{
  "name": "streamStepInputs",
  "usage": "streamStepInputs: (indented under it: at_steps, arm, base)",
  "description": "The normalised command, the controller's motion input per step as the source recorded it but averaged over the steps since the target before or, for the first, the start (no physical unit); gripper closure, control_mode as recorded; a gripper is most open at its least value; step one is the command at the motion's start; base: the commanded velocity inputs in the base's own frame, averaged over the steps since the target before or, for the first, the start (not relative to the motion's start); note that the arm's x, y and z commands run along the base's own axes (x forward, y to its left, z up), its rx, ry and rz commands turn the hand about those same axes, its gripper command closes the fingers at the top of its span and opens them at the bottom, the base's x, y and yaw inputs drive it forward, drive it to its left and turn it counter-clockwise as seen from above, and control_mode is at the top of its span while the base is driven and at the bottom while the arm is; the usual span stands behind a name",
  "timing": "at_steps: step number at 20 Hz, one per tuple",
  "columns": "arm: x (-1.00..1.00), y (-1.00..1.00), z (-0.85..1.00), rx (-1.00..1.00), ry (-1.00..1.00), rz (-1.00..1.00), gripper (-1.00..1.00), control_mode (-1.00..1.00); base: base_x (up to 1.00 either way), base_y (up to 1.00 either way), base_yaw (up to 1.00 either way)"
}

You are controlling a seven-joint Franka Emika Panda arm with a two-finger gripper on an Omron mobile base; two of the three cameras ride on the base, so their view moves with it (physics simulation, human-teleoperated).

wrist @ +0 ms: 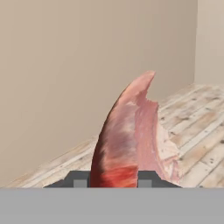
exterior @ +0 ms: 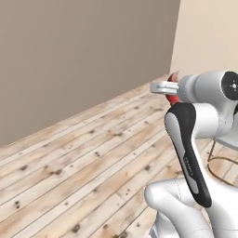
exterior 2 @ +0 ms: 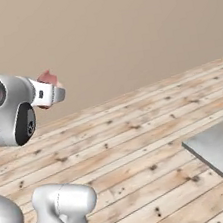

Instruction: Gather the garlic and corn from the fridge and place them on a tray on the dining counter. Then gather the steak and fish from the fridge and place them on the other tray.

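My tool (wrist: 113, 178) is closed tight on the steak (wrist: 131, 140); in the hand view its two dark tips (wrist: 80, 179) sit at either side of the meat's lower end, touching it, and the steak rises between them as a curved red and pink slab that narrows to a point at the top; the flesh is deep red low down near the tips and paler pink higher up, with a ragged pale edge along its right side. Beyond it stand a plain beige wall (wrist: 65, 78) and a strip of pale wooden floor (wrist: 197, 127); the wall turns a corner at the upper right of that view.

In the left base view my arm (exterior: 190, 153) rises from the lower right, and my tool (exterior: 171, 88) is held high, well above the floor (exterior: 83, 158); a small piece of the red steak (exterior: 173, 98) shows beside my white wrist; a gold-legged stool (exterior: 221, 162) stands at the right edge, partly hidden by my arm.

In the right base view my tool (exterior 2: 47, 90) is at the upper left, with the pinkish tip of the steak (exterior 2: 48, 77) poking up above the wrist; the corner of a grey worktop (exterior 2: 221, 153) comes in at the lower right, well apart from the steak; I cannot tell what lies on it.
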Motion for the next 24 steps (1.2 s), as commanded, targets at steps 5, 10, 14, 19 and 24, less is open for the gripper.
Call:
streamStepInputs:
  at_steps: [5, 10, 14, 19, 24]
  arm:
    - [0.00, 0.00, 0.00, 0.00, 0.00, 0.00, 1.00, 1.00]
    - [0.00, 0.00, 0.00, 0.00, 0.00, 0.00, 1.00, 1.00]
    - [0.00, 0.00, 0.00, 0.00, 0.00, 0.00, 1.00, 1.00]
    - [0.00, 0.00, 0.00, 0.00, 0.00, 0.00, 1.00, 1.00]
    - [0.00, 0.00, 0.00, 0.00, 0.00, 0.00, 1.00, 1.00]
  base:
    - [1.00, 0.42, -0.55]
    - [1.00, 0.45, -0.59]
    - [1.00, 0.47, -0.59]
    - [1.00, 0.47, -0.59]
    - [1.00, 0.46, -0.59]
